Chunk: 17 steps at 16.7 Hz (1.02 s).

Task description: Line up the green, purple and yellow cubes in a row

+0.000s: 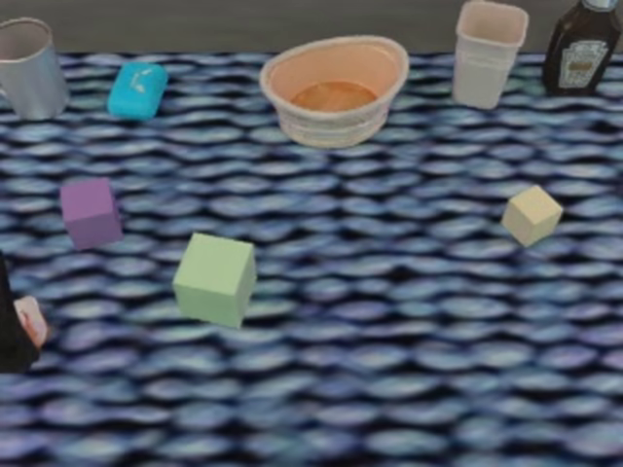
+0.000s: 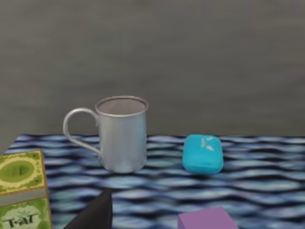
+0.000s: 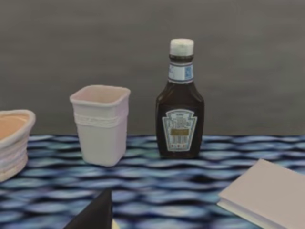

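Note:
The pale green cube stands left of the table's centre. Up and to its left is the purple cube, and the small cream-yellow cube sits far off at the right. My left gripper is at the left edge, nearer than the purple cube and apart from it. One dark finger shows in the left wrist view, with a wide gap beside it. My right gripper is outside the top view. Its one visible finger has a sliver of the yellow cube beside it. Both grippers hold nothing.
Along the back stand a metal mug, a cyan rounded block, a pink bowl, a white cup and a sauce bottle. A green tea box lies by the left arm. A white book lies by the right arm.

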### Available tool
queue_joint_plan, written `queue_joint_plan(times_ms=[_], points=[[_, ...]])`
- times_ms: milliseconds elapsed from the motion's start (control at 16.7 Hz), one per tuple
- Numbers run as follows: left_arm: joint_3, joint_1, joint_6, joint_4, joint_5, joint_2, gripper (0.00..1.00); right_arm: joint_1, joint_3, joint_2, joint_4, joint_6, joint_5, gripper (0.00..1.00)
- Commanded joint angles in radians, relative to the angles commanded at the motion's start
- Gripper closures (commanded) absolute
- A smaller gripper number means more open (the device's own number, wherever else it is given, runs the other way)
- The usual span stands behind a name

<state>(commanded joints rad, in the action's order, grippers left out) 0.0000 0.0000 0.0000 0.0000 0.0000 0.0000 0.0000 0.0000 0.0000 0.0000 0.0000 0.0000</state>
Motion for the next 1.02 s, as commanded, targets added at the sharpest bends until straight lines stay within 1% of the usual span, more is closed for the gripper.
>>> queue_joint_plan(times_ms=[240, 480, 720, 1020], points=[[0.0, 0.0, 0.0, 0.0, 0.0, 0.0, 0.0, 0.004, 0.03, 0.03, -0.019, -0.006, -0.001, 0.0], [0.0, 0.0, 0.0, 0.0, 0.0, 0.0, 0.0, 0.024, 0.215, 0.214, -0.135, -0.039, -0.003, 0.0], [0.0, 0.0, 0.0, 0.0, 0.0, 0.0, 0.0, 0.052, 0.533, 0.565, -0.326, -0.094, -0.001, 0.0], [0.0, 0.0, 0.0, 0.0, 0.0, 0.0, 0.0, 0.093, 1.005, 1.17, -0.621, -0.179, 0.004, 0.0]])
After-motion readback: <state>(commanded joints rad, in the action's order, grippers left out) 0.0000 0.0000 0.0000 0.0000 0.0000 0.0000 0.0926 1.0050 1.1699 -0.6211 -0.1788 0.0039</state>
